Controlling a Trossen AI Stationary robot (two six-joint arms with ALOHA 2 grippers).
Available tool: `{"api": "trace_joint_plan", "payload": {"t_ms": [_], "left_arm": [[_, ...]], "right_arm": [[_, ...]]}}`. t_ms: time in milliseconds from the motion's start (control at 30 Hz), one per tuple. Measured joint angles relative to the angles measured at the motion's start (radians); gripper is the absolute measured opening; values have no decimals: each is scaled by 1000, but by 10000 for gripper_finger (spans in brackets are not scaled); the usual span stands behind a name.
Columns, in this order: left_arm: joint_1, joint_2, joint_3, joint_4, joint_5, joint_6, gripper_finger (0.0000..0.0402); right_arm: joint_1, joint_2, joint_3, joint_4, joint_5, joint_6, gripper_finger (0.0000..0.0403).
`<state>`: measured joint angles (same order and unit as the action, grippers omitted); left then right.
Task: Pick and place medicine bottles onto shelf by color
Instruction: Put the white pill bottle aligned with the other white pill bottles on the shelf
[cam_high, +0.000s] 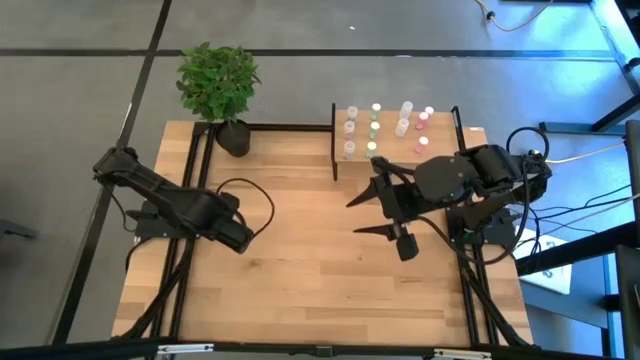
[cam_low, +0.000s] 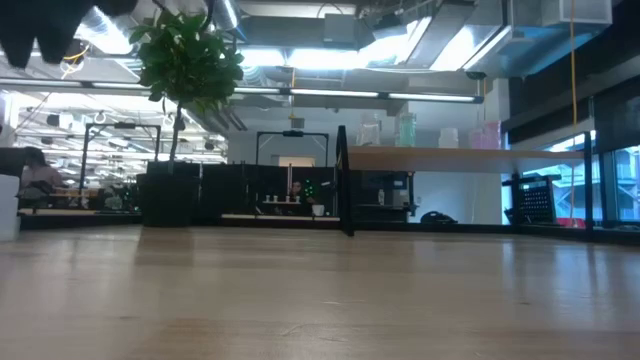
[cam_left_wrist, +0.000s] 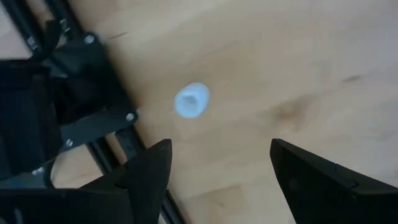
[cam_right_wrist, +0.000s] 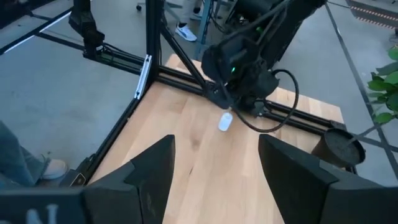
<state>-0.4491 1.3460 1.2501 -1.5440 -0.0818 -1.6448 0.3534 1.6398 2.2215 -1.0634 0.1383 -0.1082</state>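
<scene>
Bottles (cam_high: 376, 126) stood in short rows on the shelf (cam_high: 468, 133), which sat at the far edge of the table (cam_high: 310, 280), toward its right side. Going from the biggest thing down: the table was a light wooden top on a black frame, seen whole from above. A potted plant (cam_high: 218, 82) stood at its far left corner, well apart from the shelf. In the low view the plant (cam_low: 187, 62) rose at the left and the shelf (cam_low: 440, 157) showed as a raised wooden board on a black post, with several pale bottles (cam_low: 407, 130) on top of it.

The right arm reached in from the table's right side, and the right gripper (cam_high: 366, 214) hung over the middle of the table, just in front of the shelf, with its two fingers spread wide and nothing between them. Its own camera showed the same wide gap (cam_right_wrist: 214, 171) over the wood.

The left arm lay over the table's left part, and the left gripper (cam_high: 246, 237) was well above the wood with its fingers also well apart (cam_left_wrist: 219, 165) and empty. One small bottle with a bluish white top (cam_left_wrist: 191, 101) was on the table ahead of those fingers, not touching them, close to the black frame rail. From the right wrist camera that bottle (cam_right_wrist: 225, 122) lay just beside the left arm's gripper.
</scene>
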Motion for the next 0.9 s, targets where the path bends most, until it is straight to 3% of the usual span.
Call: {"api": "trace_joint_plan", "payload": {"t_ms": [367,900], "left_arm": [[9,1,-205,192,-5,-104,267],[8,2,-422,294,34,-153,267]], "right_arm": [[0,0,-1,14,0,2,233],[0,0,-1,14,0,2,233]]}}
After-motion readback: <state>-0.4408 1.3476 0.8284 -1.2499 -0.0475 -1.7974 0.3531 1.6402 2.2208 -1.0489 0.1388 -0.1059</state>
